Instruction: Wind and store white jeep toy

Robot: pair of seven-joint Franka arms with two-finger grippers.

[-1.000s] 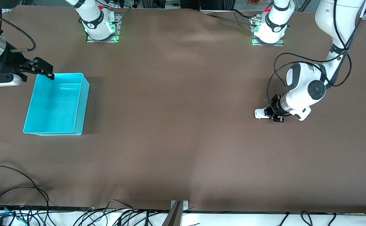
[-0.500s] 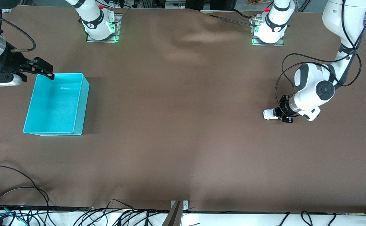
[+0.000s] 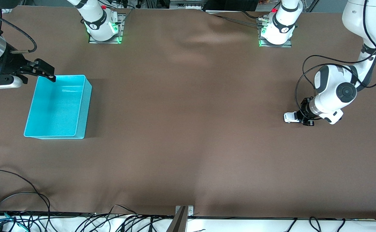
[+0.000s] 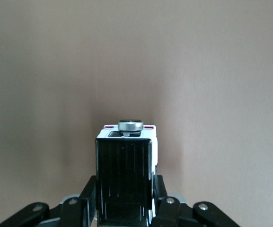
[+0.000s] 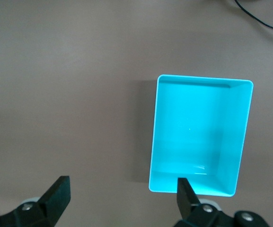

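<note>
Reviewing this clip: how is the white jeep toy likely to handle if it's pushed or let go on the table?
The white jeep toy, gripped by the left pincer, looks rigid and light. Being wheeled, it would probably roll along the brown table when released. Boxy and tall, it might tip if shoved sideways.

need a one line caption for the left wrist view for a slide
Left gripper shut on the white jeep toy, its black roof facing the camera, over the brown table.

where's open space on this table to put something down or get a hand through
The brown cloth between the turquoise bin and the white jeep toy is bare. So is the strip nearer the front camera. It is tight at the jeep, which the left hand grips, and at the bin's corner, which the open right hand overhangs.
</note>
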